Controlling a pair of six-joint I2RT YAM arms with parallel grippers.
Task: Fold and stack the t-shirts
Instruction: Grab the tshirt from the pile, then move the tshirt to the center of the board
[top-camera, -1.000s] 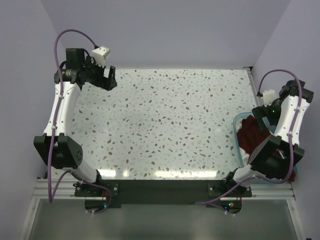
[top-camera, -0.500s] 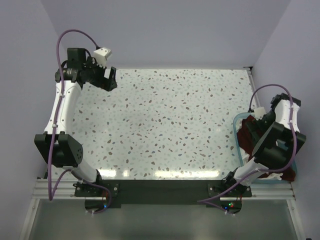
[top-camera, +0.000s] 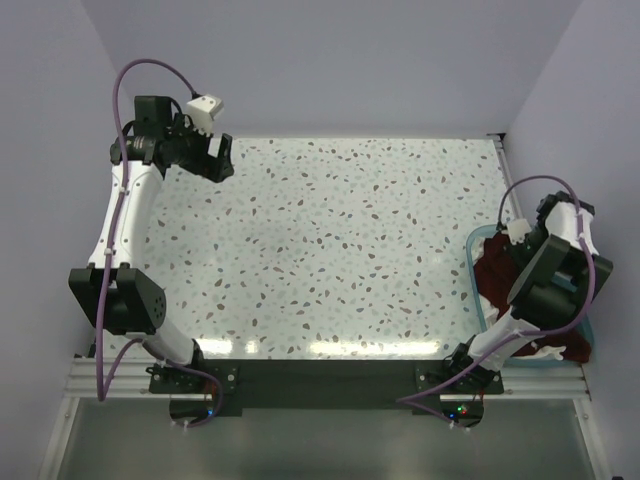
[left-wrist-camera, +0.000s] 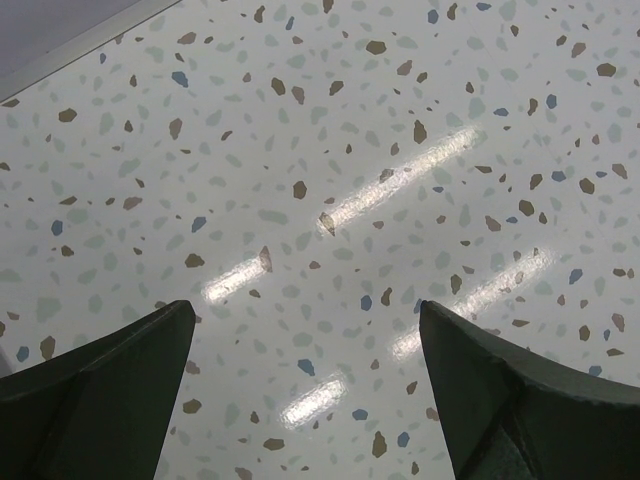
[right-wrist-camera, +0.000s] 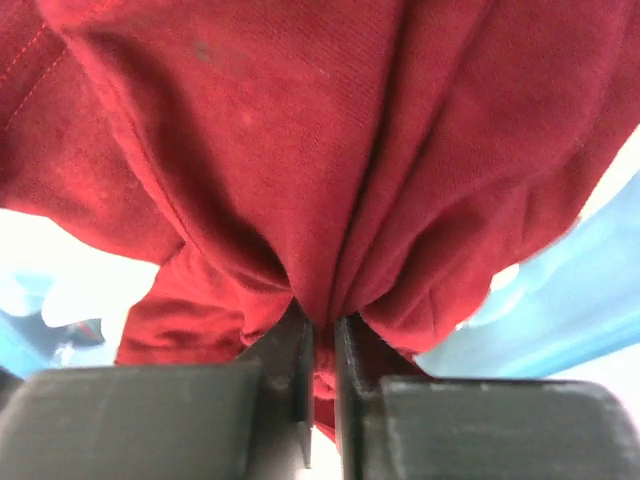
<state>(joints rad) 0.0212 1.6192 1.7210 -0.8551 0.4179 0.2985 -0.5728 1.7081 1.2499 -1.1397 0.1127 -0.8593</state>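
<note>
Right wrist view: your right tool (right-wrist-camera: 322, 335) clamps a maroon t-shirt (right-wrist-camera: 300, 150) fold in the tub (right-wrist-camera: 570, 290); the bench (top-camera: 330, 250) lies left.

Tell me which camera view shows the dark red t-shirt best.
The right wrist view: the dark red t-shirt fills it, a fold pinched between the jaws. The top external view shows only part of it, in the light blue tub, partly hidden by the right arm. The left wrist view shows none of it.
</note>
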